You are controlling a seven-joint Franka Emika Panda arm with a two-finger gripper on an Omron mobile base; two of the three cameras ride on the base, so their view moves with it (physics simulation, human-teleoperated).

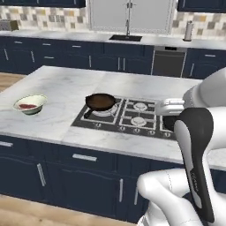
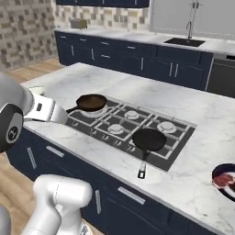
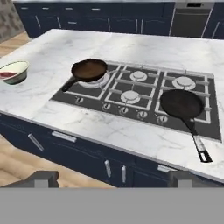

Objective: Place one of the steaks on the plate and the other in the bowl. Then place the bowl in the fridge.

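The cream bowl (image 1: 30,104) stands on the left part of the island counter with one red steak (image 1: 28,106) lying inside it. The hand view shows the bowl (image 3: 13,72) and that steak (image 3: 8,75) at its far left. The dark-rimmed plate (image 2: 225,178) sits at the counter's right end and carries the other steak (image 2: 223,180). My gripper (image 3: 113,179) is open, its fingertips (image 3: 41,178) wide apart with nothing between them. It hangs in front of the island, facing the stove, well away from bowl and plate. The fridge is out of view.
A gas cooktop (image 1: 128,115) fills the island's middle. A brown-bottomed skillet (image 1: 100,101) rests on its left burner and a black skillet (image 2: 149,139) on its front right burner, handle pointing at the counter edge. Navy cabinets, a sink (image 1: 126,38) and a dishwasher (image 1: 169,62) line the back wall.
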